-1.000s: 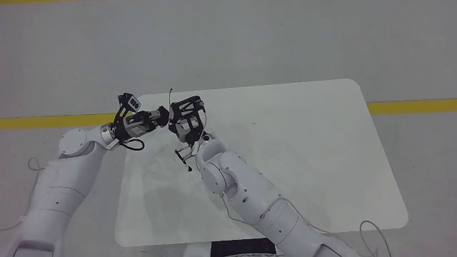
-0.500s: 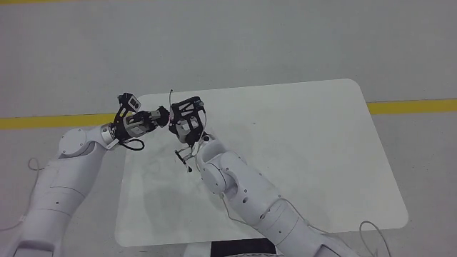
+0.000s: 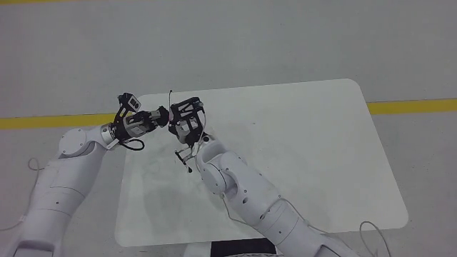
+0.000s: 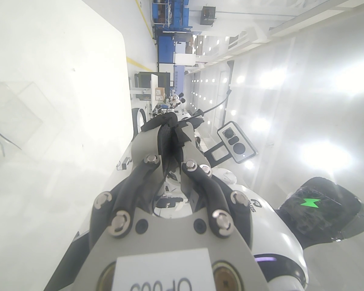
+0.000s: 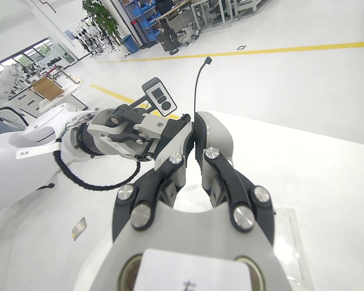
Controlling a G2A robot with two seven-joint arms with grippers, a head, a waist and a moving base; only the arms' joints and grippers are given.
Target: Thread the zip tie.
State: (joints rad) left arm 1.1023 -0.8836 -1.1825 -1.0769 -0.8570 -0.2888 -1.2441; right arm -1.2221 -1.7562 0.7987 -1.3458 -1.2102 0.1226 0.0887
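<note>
A thin black zip tie [image 5: 196, 92] stands up from between the fingers of my right gripper [image 5: 194, 131], which is shut on its strap; its small head is at the free upper end. My left gripper [image 5: 186, 121] comes in from the side, fingertips pressed against the right gripper's at the strap. In the left wrist view my left gripper [image 4: 168, 122] is shut, and the zip tie [image 4: 214, 106] runs out beyond its tips. From above, both grippers [image 3: 163, 116] [image 3: 173, 125] meet over the table's far left corner, the zip tie [image 3: 171, 98] poking up between them.
The white table [image 3: 300, 150] stretches away to the right. A clear plastic tray [image 4: 24, 104] lies on it close under the grippers, with spare black zip ties [image 4: 0, 136] in it. Its edge [image 5: 288, 222] also shows beneath the right gripper.
</note>
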